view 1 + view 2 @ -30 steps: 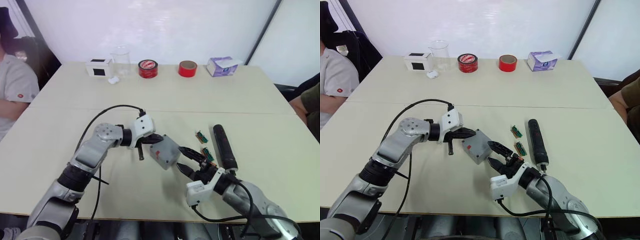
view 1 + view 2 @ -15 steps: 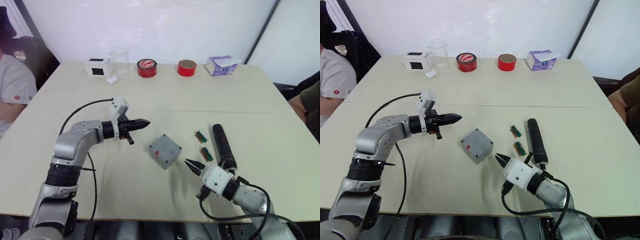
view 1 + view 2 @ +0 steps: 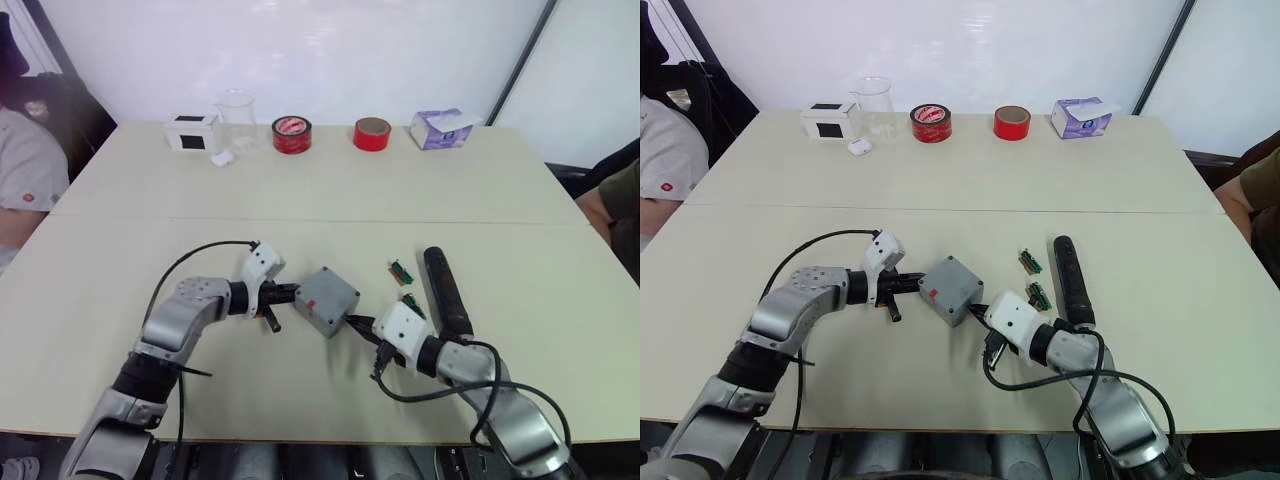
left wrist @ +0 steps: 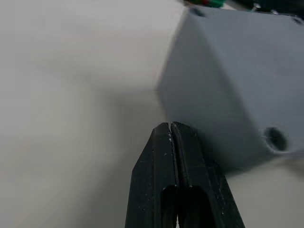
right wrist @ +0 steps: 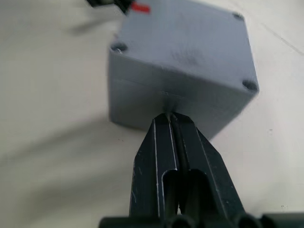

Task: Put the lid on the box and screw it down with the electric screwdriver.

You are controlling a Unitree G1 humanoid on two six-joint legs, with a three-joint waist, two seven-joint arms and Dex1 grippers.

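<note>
- The box [image 3: 951, 290], lid [image 3: 946, 283] on, sits on the table [image 3: 1160, 180].
- Left gripper [image 3: 918, 284] and right gripper [image 3: 978, 313] flank it on opposite sides.
- The electric screwdriver [image 3: 1071, 281] lies just beyond the right gripper.

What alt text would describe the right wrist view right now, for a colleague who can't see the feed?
The right gripper, its two black fingers pressed shut, points its tips at the side wall of the grey box with the lid on top. The box rests on the pale table, corner screw holes visible and a red mark at its far edge.
</note>
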